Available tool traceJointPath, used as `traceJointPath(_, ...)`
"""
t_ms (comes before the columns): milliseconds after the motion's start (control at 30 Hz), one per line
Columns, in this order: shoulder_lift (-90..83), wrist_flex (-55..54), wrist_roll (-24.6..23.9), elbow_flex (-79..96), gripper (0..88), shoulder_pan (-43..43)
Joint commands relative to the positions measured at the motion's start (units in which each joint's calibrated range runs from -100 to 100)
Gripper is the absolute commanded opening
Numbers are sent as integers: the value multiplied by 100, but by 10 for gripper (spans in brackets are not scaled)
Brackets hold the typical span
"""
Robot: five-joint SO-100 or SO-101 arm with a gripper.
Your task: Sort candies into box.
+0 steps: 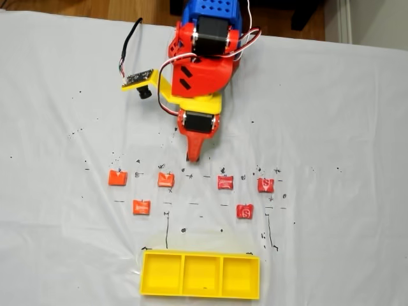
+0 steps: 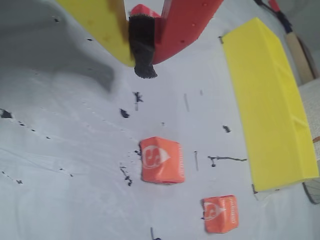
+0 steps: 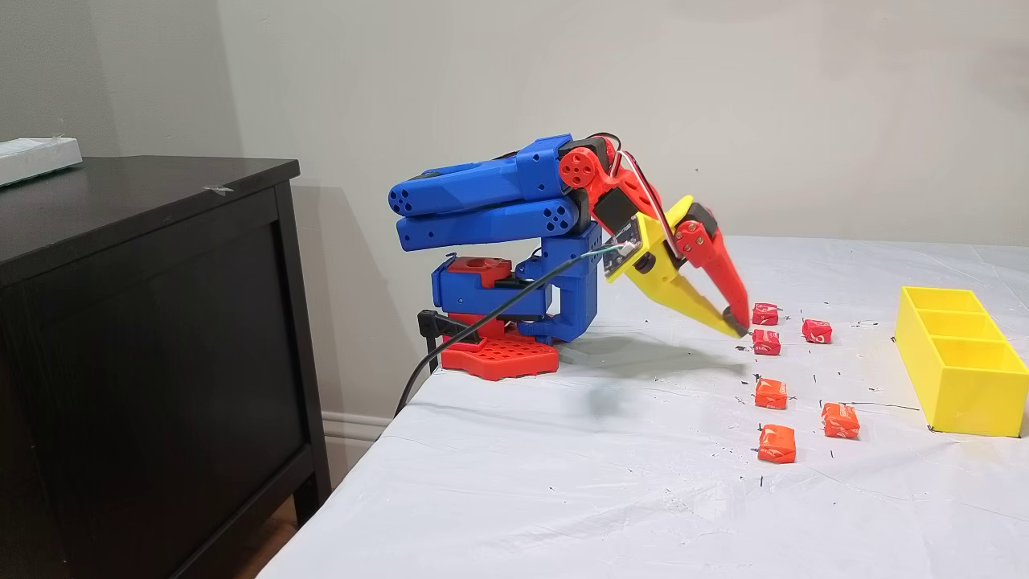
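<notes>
Six candies lie loose on the white cloth (image 1: 331,115) beyond the tip of the gripper (image 1: 192,157), whose yellow and red fingers are pressed together and hold nothing. In the fixed view from above, four sweets form a row just past the fingertips: one far off to the left (image 1: 117,178), one slightly left of the tip (image 1: 166,180), one slightly right (image 1: 225,182) and one further right (image 1: 266,185). Two more sit a step beyond that row, one to the left (image 1: 141,207) and one to the right (image 1: 245,211).

One yellow box (image 1: 201,275) with three square compartments rests past the candies, well apart from the gripper; all three compartments are bare, and its lower edge nearly touches the picture's border.

In the side-on fixed view the gripper (image 3: 738,328) hangs just above the cloth, its tip close to the nearest candy (image 3: 766,342), and the box (image 3: 957,362) runs to the right border. The folded blue and red arm (image 3: 514,209) stands on a red base behind it, beside one dark cabinet (image 3: 153,322).

In the wrist view the gripper (image 2: 142,67) enters from the top, a black pad on one finger; three candies (image 2: 161,160) (image 2: 220,214), one partly hidden behind the fingers, and one side of the box (image 2: 265,105) appear, the box's inside hidden. The lettering on the wrappers is too blurred to read.
</notes>
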Motion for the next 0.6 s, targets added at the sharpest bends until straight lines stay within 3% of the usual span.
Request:
traceJointPath(0, 128, 456, -98, -951, 0, -48)
traceJointPath(300, 3130, 947, -10, -3555, 0, -420)
traceJointPath(567, 4538, 1356, -73, -5066, 0, -909)
